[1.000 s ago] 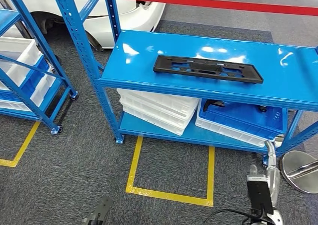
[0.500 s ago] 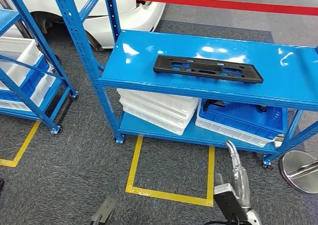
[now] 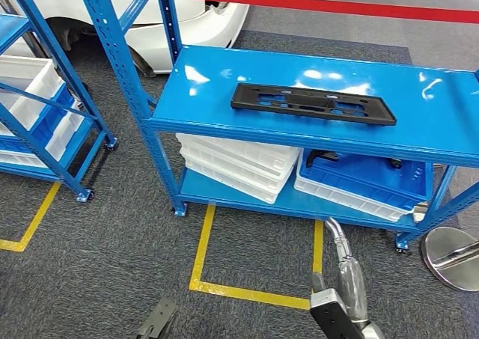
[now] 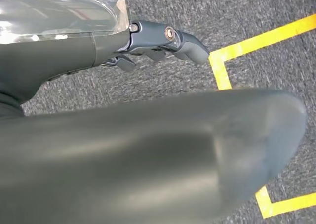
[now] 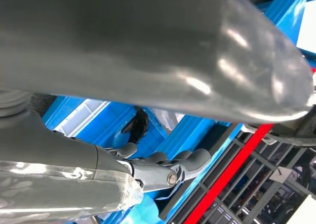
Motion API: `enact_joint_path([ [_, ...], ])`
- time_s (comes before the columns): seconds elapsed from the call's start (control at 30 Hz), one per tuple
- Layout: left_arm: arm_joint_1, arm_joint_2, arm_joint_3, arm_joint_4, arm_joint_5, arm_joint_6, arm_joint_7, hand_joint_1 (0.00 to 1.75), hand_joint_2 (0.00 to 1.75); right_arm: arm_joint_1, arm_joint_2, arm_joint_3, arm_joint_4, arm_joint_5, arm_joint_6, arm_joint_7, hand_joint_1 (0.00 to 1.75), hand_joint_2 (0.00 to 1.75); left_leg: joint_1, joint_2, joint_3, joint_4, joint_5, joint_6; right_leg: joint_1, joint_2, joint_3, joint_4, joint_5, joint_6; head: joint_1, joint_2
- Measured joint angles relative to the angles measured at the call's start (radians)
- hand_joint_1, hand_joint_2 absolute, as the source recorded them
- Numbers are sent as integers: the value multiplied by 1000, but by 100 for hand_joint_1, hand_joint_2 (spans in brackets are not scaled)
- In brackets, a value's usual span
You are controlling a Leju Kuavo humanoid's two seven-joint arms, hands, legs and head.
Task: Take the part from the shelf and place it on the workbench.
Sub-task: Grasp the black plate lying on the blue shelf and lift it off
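1 blk part (image 3: 313,104) on shelf (image 3: 215,103), hands clear.

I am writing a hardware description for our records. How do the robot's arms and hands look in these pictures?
The right arm is silver metal, carrying a black box-shaped module. The right hand has dark grey fingers with a small round screw, beside a thick, smooth grey thumb. The left hand looks alike, with a glossy cover behind it.
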Motion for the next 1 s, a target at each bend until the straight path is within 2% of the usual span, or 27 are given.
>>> enact_joint_path([
  [0.2,1,5,0,0,0,-5,-1,0,0,6,-2,5,-7,-6,-14,9,0,0,-6,0,-1,1,0,4,-7,0,0,-2,3,6,0,0],
  [0.27,1,6,0,0,0,-8,-1,0,0,8,-2,5,-16,-7,-18,10,0,0,-3,2,2,-7,5,12,-6,1,1,-1,1,12,0,0],
  [0.3,1,6,0,0,0,-9,-1,0,0,8,-4,5,-20,-6,-21,10,0,0,1,4,4,-13,9,17,-6,2,-4,10,-9,16,0,0],
  [0.33,1,6,1,0,0,-8,-1,0,0,8,-5,6,-23,-6,-24,10,0,0,5,6,6,-18,12,21,-6,2,-17,40,-29,20,1,0],
  [0.37,1,6,1,0,0,-7,-1,0,0,9,-7,6,-25,-6,-27,10,0,0,9,8,7,-21,14,24,-8,3,-42,93,-58,25,2,0],
  [0.43,2,6,1,0,0,-6,-1,0,0,13,-11,6,-26,-5,-30,11,0,0,11,9,7,-21,13,23,-15,3,-108,228,-113,36,2,0],
  [0.47,3,6,2,0,0,-7,-1,0,0,16,-13,6,-26,-5,-31,11,0,0,13,9,8,-21,12,22,-18,3,-132,271,-120,41,2,0],
  [0.5,3,6,2,0,0,-8,-1,0,0,18,-16,6,-27,-5,-32,12,0,0,15,9,10,-20,9,19,-21,2,-137,275,-106,45,2,0],
  [0.53,4,6,2,0,0,-10,-1,0,0,20,-17,6,-27,-5,-33,12,0,0,19,8,14,-20,6,14,-24,2,-122,237,-73,49,2,0],
  [0.6,5,7,2,0,0,-11,-1,0,0,21,-20,6,-30,-6,-34,12,0,0,23,7,26,-19,-5,-1,-27,-1,-62,103,1,54,3,0],
  [0.63,4,7,2,1,0,-11,-1,0,0,21,-20,6,-32,-6,-35,12,0,0,23,7,29,-18,-9,-9,-26,-2,-38,49,19,49,4,0],
  [0.67,4,7,2,1,0,-11,-1,0,0,22,-21,6,-34,-6,-37,12,0,0,22,8,30,-17,-13,-16,-25,-2,-25,19,22,42,4,0],
  [0.77,4,7,2,2,-1,-11,-1,0,0,28,-23,3,-41,-6,-42,13,0,0,23,11,32,-20,-19,-31,-21,2,-23,10,8,11,1,0],
  [0.83,2,7,2,2,-1,-11,-2,0,0,29,-23,1,-47,-6,-45,13,0,0,25,11,16,19,-44,-38,-22,2,-18,8,4,-5,1,0],
  [0.87,2,7,2,2,-1,-11,-2,0,0,29,-23,0,-50,-6,-46,13,0,0,25,10,-11,73,-70,-39,-23,2,-14,7,1,-12,0,0],
  [0.93,4,7,2,2,-1,-11,-2,0,0,30,-23,-1,-52,-6,-47,13,0,0,24,9,-91,221,-123,-39,-19,2,-7,6,-6,-21,-1,0],
  [0.97,6,7,2,2,-1,-11,-2,0,0,31,-23,-1,-52,-5,-47,14,0,0,24,9,-126,276,-132,-38,-17,4,-2,6,-10,-24,-1,0],
  [1.0,7,8,2,3,-1,-11,-2,0,0,32,-23,-1,-52,-5,-47,14,0,0,24,9,-144,294,-118,-36,-15,6,5,7,-15,-25,-1,0],
])
